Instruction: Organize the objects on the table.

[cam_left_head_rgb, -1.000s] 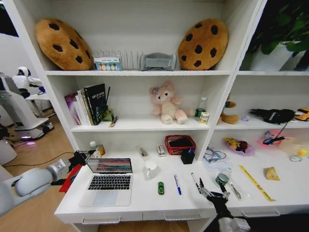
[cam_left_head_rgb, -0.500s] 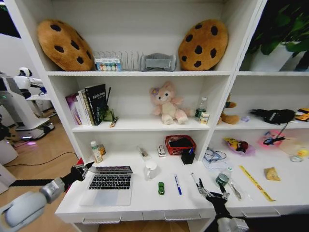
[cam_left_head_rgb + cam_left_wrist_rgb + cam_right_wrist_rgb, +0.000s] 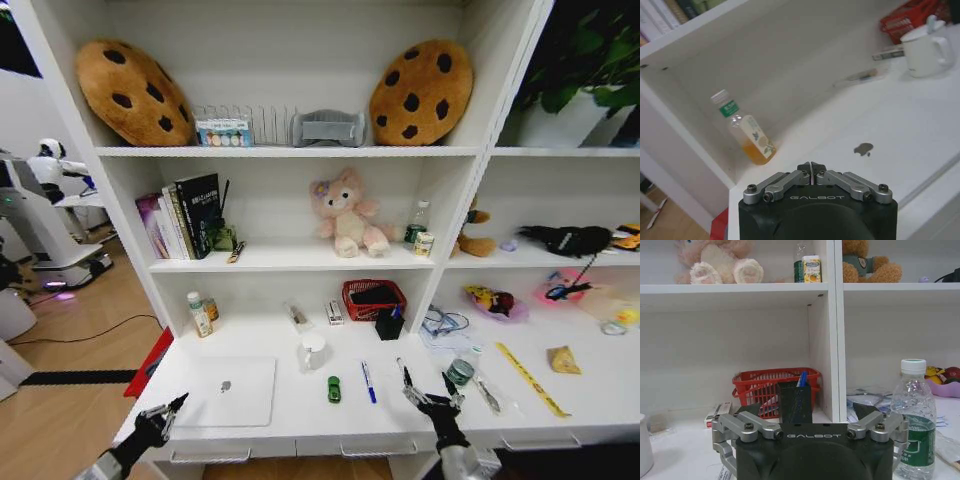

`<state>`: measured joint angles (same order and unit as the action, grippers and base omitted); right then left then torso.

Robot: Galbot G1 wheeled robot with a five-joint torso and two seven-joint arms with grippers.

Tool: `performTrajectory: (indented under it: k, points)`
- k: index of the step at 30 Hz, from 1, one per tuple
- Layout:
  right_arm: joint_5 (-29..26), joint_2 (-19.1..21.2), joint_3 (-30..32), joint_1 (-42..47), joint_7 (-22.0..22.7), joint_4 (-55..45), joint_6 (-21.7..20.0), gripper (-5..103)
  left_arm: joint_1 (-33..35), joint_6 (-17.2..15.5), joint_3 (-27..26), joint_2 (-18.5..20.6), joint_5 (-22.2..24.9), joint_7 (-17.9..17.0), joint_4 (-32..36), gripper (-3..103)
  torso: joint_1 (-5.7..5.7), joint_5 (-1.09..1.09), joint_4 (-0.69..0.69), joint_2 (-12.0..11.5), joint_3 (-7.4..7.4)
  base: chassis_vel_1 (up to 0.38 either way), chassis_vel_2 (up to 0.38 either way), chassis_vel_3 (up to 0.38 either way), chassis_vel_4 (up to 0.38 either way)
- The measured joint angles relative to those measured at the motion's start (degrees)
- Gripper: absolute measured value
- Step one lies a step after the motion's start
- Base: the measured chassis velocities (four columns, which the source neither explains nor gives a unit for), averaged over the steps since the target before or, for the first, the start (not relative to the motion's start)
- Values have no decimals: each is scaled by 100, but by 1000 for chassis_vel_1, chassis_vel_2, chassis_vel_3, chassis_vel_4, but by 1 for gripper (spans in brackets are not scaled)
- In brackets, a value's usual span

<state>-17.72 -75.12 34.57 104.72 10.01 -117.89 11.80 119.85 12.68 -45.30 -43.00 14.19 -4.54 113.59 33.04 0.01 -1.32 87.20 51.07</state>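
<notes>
The slim silver laptop (image 3: 233, 391) lies shut on the wide white desk (image 3: 300, 418), the left pincer (image 3: 163, 415) pressed together by its corner, and the right pincer (image 3: 432, 391) seems spread near the blue pen (image 3: 367, 382).

L gripper (image 3: 163, 413) closed low; R gripper (image 3: 432, 387) fingers spread.

The closed laptop (image 3: 227, 391) has a matt silver metal lid on the smooth white worktop (image 3: 300, 415), which has a faint sheen. The left hand (image 3: 811, 167) has brushed grey metal links on a matt black plastic body, and the bottle (image 3: 743, 134) beside it is clear glossy plastic with a paper label. The basket (image 3: 771, 388) is red plastic mesh, the floor (image 3: 60, 400) smooth wood.
</notes>
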Motion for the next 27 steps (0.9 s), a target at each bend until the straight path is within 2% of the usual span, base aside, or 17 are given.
performTrajectory:
  k: [1, 2, 4, 5, 6, 8, 11, 13, 14, 16, 17, 19, 20, 21, 22, 24, 27]
  points:
    - [22, 10, 4, 61, -23, -31, 35, 100, -108, 10, -67, -404, 290, -37, 65, 7, 0, -2, 0, 0, 0, 0, 0, 0, 0]
    - [22, 10, 4, 61, -23, -31, 35, 100, -108, 10, -67, -404, 290, -37, 65, 7, 0, -2, 0, 0, 0, 0, 0, 0, 0]
    - [55, 36, 2, 132, -51, -76, 71, 100, -225, 54, -208, -1042, 542, -57, 189, 19, 0, 0, 0, 0, 0, 0, 0, 0, 0]
    - [55, 36, 2, 132, -51, -76, 71, 100, -225, 54, -208, -1042, 542, -57, 189, 19, 0, 0, 0, 0, 0, 0, 0, 0, 0]
    - [71, 48, -2, 169, -62, -120, 86, 100, -266, 96, -327, -1388, 660, -59, 267, 23, 0, -1, 2, 0, 0, 0, 0, 0, 0]
    - [77, 52, -6, 239, -79, -218, 101, 100, -285, 152, -525, -1811, 902, -44, 428, 34, 0, 1, 2, 0, 0, 0, 0, 0, 0]
    - [80, 50, -6, 306, -92, -276, 118, 100, -282, 195, -669, -2029, 1055, -27, 533, 40, 0, 1, 1, 0, 0, 0, 0, 0, 0]
    - [100, 44, 4, 462, -142, -374, 194, 100, -222, 300, -1041, -2384, 1333, -1, 706, 50, 0, 1, 1, 0, 0, 0, 0, 0, 0]
    - [100, 44, 4, 462, -142, -374, 194, 100, -222, 300, -1041, -2384, 1333, -1, 706, 50, 0, 1, 1, 0, 0, 0, 0, 0, 0]
    - [103, 58, 39, 600, -199, -443, 275, 100, -153, 384, -1363, -2597, 1552, 22, 824, 61, 0, 0, 1, 0, 0, 0, 0, 0, 0]
    - [103, 58, 39, 600, -199, -443, 275, 100, -153, 384, -1363, -2597, 1552, 22, 824, 61, 0, 0, 1, 0, 0, 0, 0, 0, 0]
    - [112, 90, 79, 733, -246, -506, 353, 100, -108, 434, -1653, -2692, 1813, 28, 882, 72, 0, 0, 1, 0, 0, 0, 0, 0, 0]
    - [112, 90, 79, 733, -246, -506, 353, 100, -108, 434, -1653, -2692, 1813, 28, 882, 72, 0, 0, 1, 0, 0, 0, 0, 0, 0]
    - [113, 123, 95, 798, -274, -544, 393, 100, -96, 454, -1792, -2683, 1944, 29, 883, 83, 0, -1, 1, 0, 0, 0, 0, 0, 0]
    - [113, 123, 95, 798, -274, -544, 393, 100, -96, 454, -1792, -2683, 1944, 29, 883, 83, 0, -1, 1, 0, 0, 0, 0, 0, 0]
    - [114, 166, 126, 835, -293, -582, 426, 100, -83, 488, -1964, -2614, 2132, 29, 873, 93, 0, -1, 1, 0, 1, 0, 0, 0, 0]
    - [115, 159, 115, 828, -305, -583, 429, 100, -113, 499, -1976, -2597, 2226, 32, 811, 99, 1, -1, 1, 0, 1, 0, 0, 0, 0]
